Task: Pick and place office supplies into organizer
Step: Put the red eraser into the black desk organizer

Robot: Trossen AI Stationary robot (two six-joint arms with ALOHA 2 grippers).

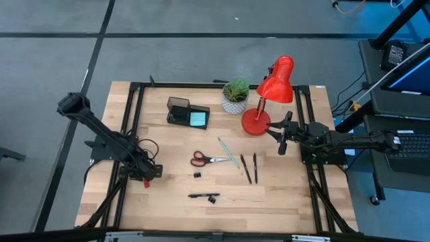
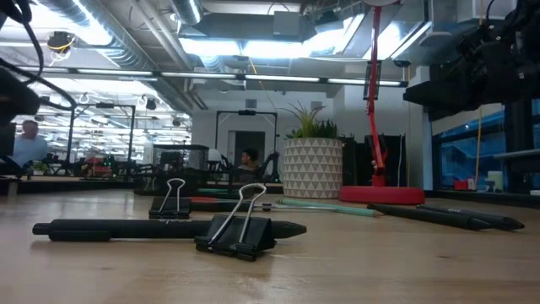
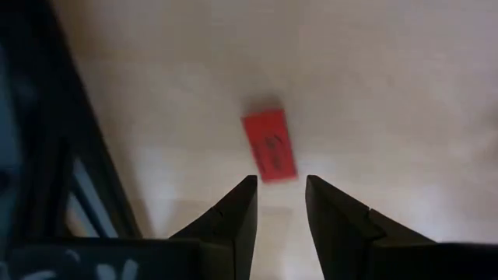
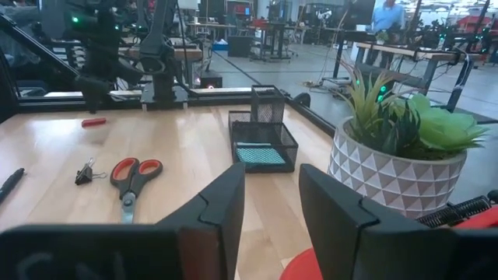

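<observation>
Red and flat, the small red piece (image 3: 269, 145) lies on the pale wood just past the left gripper (image 3: 278, 194), and only the left wrist view shows it this close: the two dark fingers are spread with a gap, the piece sits right in front of that gap, and nothing is pinched. From above, that left gripper (image 1: 149, 171) is low over the table's (image 1: 295, 205) left side, well apart from the organizer (image 1: 187, 114). The low view shows what no other view does: a black clip (image 2: 239, 228) with shiny wire handles stands in front of a black pen (image 2: 118, 228), and a second clip (image 2: 172, 203) stands farther back. From above, the red-handled scissors (image 1: 207, 159) lie nearer the front edge than the organizer, with the teal pencil (image 1: 228, 152) just beside their blades and two thin black pens (image 1: 250, 167) a bit farther from the organizer. The right gripper (image 1: 281, 139) hangs by the red lamp's (image 1: 269, 94) round base; its own view shows its fingers (image 4: 216, 214) spread apart with nothing between them. That view also shows the organizer (image 4: 263, 136) as a black mesh box with a tall cup part and a low tray part, and the light-blue notepad (image 4: 260, 155) lies in the tray. The green plant (image 4: 408, 148) in its white pot stands just beside the organizer.
</observation>
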